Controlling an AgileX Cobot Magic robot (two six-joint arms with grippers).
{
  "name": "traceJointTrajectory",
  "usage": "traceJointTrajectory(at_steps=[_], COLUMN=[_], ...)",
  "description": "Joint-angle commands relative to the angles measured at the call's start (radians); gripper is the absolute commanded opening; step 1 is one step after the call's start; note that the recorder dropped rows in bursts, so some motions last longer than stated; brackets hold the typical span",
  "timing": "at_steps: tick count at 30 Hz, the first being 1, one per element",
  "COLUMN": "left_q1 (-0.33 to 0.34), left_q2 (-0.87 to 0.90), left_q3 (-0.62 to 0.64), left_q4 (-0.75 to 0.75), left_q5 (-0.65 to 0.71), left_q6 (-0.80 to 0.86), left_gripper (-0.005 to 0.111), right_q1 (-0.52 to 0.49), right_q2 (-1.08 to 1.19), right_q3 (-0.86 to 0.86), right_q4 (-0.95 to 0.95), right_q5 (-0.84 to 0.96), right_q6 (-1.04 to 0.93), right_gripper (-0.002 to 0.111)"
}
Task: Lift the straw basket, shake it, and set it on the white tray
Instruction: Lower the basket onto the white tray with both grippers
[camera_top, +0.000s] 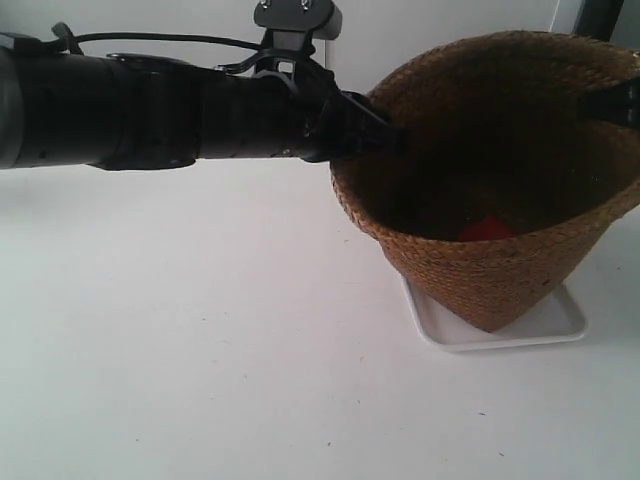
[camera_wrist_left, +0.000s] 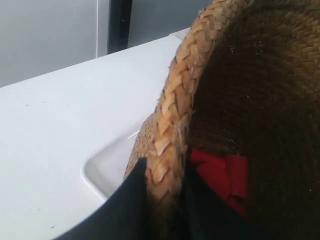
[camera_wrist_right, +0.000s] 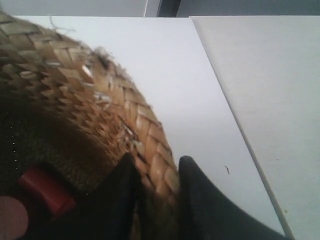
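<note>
The straw basket (camera_top: 500, 260) sits with its narrow base on the white tray (camera_top: 560, 325), leaning a little toward the exterior camera. The arm at the exterior view's left holds the braided rim at its gripper (camera_top: 388, 135). The arm at the exterior view's right touches the opposite rim with its gripper (camera_top: 612, 100). In the left wrist view my left gripper (camera_wrist_left: 167, 167) is shut on the rim of the basket (camera_wrist_left: 172, 115), with a tray (camera_wrist_left: 107, 165) corner below. My right gripper (camera_wrist_right: 156, 160) pinches the rim of the basket (camera_wrist_right: 150, 135) too. A red object (camera_top: 487, 228) lies inside.
A white tabletop (camera_top: 200, 330) spreads around the tray. A seam between table panels (camera_wrist_right: 235, 120) runs beside the right gripper. A dark upright post (camera_wrist_left: 120, 25) stands beyond the table's far edge. The long black arm (camera_top: 150, 110) stretches across above the table.
</note>
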Motion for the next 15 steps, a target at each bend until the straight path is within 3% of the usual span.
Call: traceJointTrajectory(at_steps=[1,4,6,15], left_q1=[0.016,0.016,0.016,0.016], left_q2=[-0.009,-0.009,-0.009,-0.009], left_q3=[-0.004,-0.006,-0.014,-0.045], left_q4=[-0.021,-0.021,-0.021,-0.021], left_q5=[0.007,0.003,0.0,-0.003], left_q6=[0.012,0.01,0.01,0.012], left_gripper=[0.041,0.058,0.064,0.065], right_q1=[-0.024,-0.024,-0.024,-0.024], right_q2=[-0.001,-0.001,-0.001,-0.001], right_q3=[-0.008,-0.008,-0.008,-0.008], right_q4=[-0.03,-0.03,-0.03,-0.033], right_q5=[0.03,0.023,0.015,-0.084], right_q6=[0.003,0.003,0.003,0.003], right_gripper=[0.049,0.069,0.076,0.076])
